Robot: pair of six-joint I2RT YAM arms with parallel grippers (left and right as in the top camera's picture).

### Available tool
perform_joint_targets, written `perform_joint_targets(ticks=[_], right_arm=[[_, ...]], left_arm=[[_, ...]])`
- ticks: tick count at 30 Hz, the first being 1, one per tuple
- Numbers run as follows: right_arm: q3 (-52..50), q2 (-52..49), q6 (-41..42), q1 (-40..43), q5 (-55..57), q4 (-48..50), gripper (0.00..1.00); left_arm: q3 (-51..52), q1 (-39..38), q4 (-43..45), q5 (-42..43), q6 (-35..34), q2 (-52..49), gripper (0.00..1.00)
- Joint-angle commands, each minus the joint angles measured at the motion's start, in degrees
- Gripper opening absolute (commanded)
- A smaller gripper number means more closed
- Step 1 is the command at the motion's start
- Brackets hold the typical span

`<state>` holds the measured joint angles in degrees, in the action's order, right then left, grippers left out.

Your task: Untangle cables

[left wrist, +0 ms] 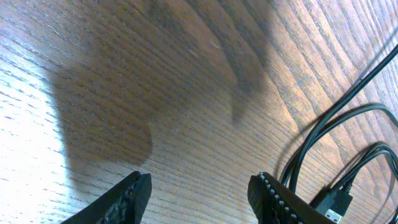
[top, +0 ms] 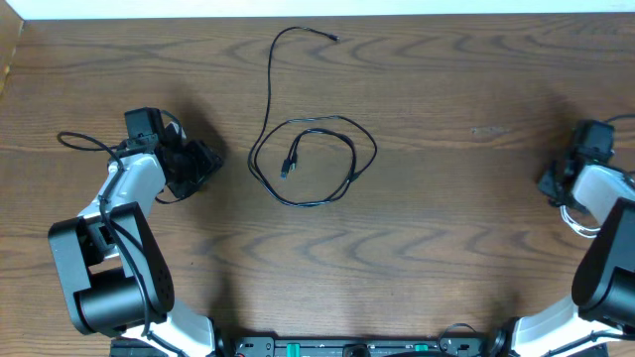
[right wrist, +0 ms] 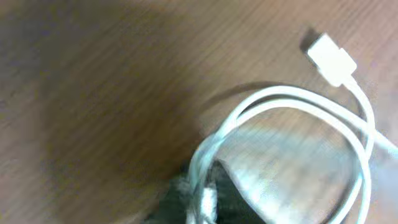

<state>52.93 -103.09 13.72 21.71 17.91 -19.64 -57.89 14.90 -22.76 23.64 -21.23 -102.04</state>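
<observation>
Overhead, left wrist and right wrist views of a wooden table (top: 446, 248). The black cable (top: 314, 204) lies at mid-table in a loose loop, apart from both arms; one plug (top: 287, 169) rests inside the loop, and a single tail runs up toward the far edge to a second plug (top: 333, 38). The left gripper (top: 203, 164) sits low just to the left of the loop, its fingers (left wrist: 134, 196) spread over bare wood with nothing between them and the black strands (left wrist: 336, 104) just beside the right finger. The white cable (right wrist: 298, 99) lies coiled at the right edge beside the right gripper (top: 554, 180), its flat plug (right wrist: 331, 59) free on the wood. The white strands converge at the dark fingertips (right wrist: 180, 199), but blur hides whether they are pinched.
</observation>
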Motion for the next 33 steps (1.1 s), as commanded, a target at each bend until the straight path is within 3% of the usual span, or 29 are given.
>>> perform_joint_targets(ticks=[1, 4, 6, 8, 23, 28, 33], right_arm=[[-3.3, -3.0, 2.2, 1.5, -4.8, -1.6, 0.24], [-3.3, -3.0, 2.1, 1.5, -4.7, -1.6, 0.27], [-3.3, -3.0, 2.1, 1.5, -4.7, -2.1, 0.41], [-3.2, -2.9, 2.1, 1.5, -4.5, -3.3, 0.47], [-2.2, 14.1, 2.1, -3.7, -8.2, -12.3, 0.46], [-2.2, 17.6, 2.2, -5.0, -9.6, -12.1, 0.38], [-2.3, 17.1, 2.1, -5.6, -18.3, -11.1, 0.16]], left_arm=[[-0.8, 0.1, -0.3, -0.3, -0.5, 1.0, 0.56], [-0.8, 0.1, -0.3, -0.3, -0.5, 1.0, 0.56], [-0.8, 0.1, -0.3, -0.3, -0.5, 1.0, 0.56], [-0.8, 0.1, -0.3, -0.3, -0.5, 1.0, 0.56], [-0.8, 0.1, -0.3, -0.3, -0.6, 1.0, 0.56], [-0.8, 0.1, -0.3, -0.3, -0.6, 1.0, 0.56], [-0.8, 0.1, -0.3, -0.3, -0.6, 1.0, 0.56]])
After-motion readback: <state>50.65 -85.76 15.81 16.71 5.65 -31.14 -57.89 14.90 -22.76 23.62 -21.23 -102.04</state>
